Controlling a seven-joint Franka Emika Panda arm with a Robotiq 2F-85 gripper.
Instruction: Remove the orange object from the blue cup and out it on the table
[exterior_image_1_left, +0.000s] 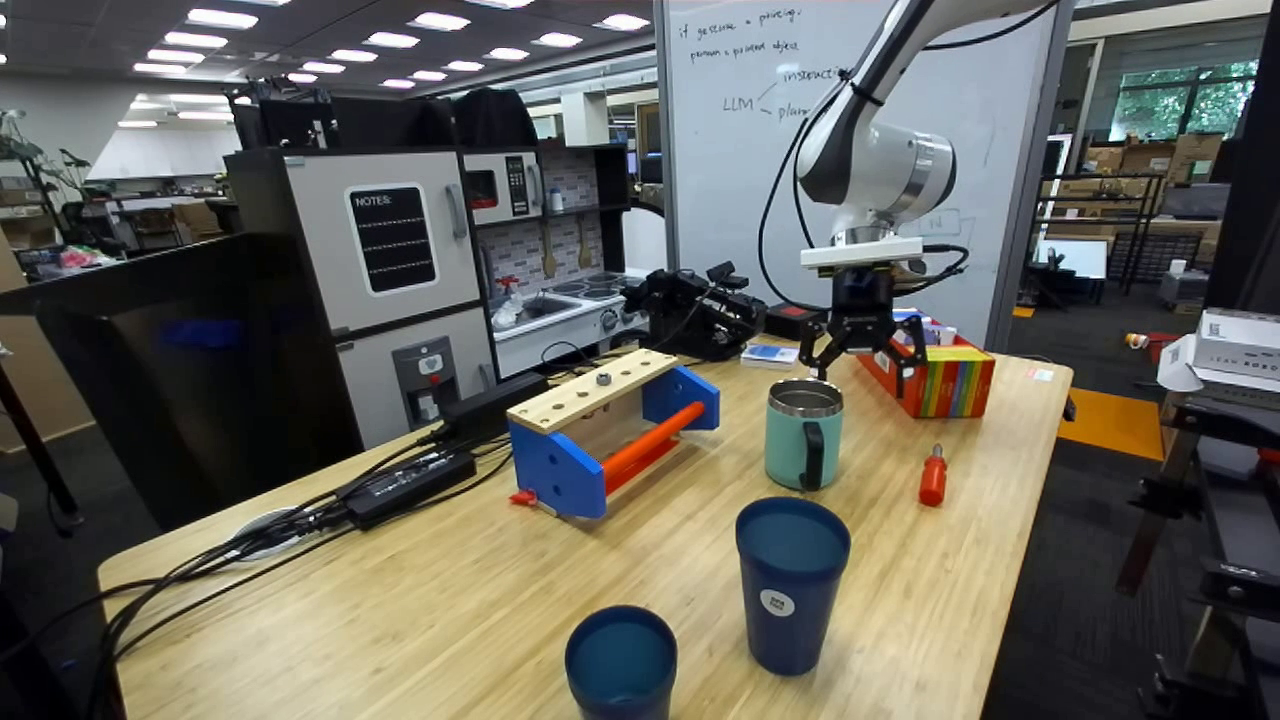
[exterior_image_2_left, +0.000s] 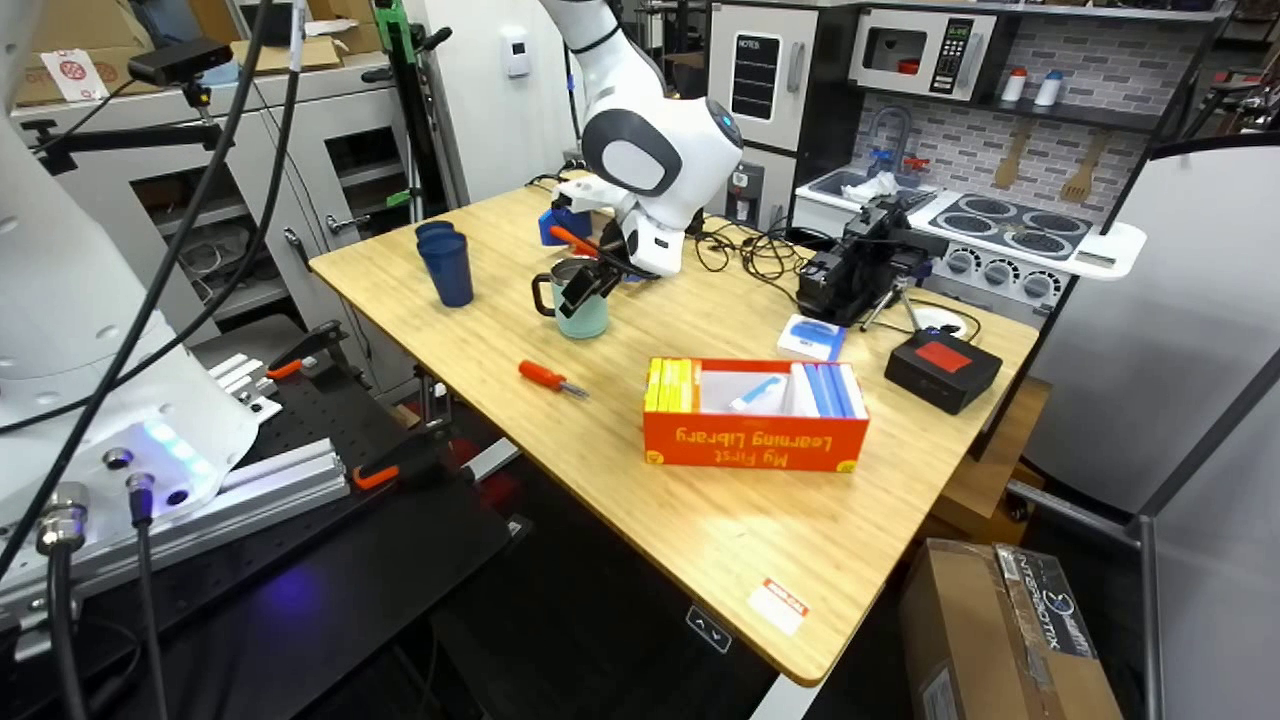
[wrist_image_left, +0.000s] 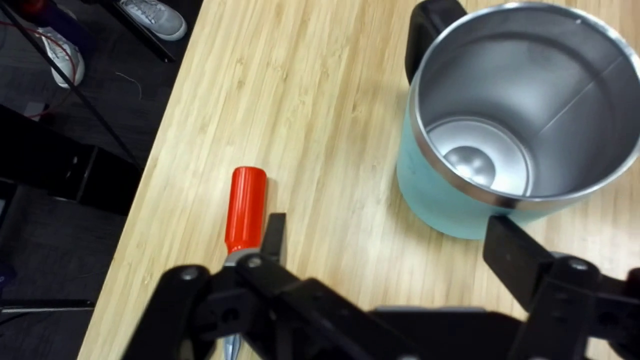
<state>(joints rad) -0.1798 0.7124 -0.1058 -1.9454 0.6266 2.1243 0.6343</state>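
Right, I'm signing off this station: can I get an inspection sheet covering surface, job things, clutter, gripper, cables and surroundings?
Surface: wood-grain tabletop; spills, nothing seen.
Job things: red-handled screwdriver lies on the tabletop, outside the upright teal mug; nothing seen inside the mug.
Clutter: includes two navy cups, toy workbench, My First Learning Library box.
Gripper: open, holding nothing, above the tabletop; contact with the mug unclear.
Cables: black, on the tabletop with a power adapter, some running off the edge.
Surroundings: play kitchen, whiteboard; sneakers beyond the edge, perhaps worn.

Glossy screwdriver, metal-lined cup, wood-grain table
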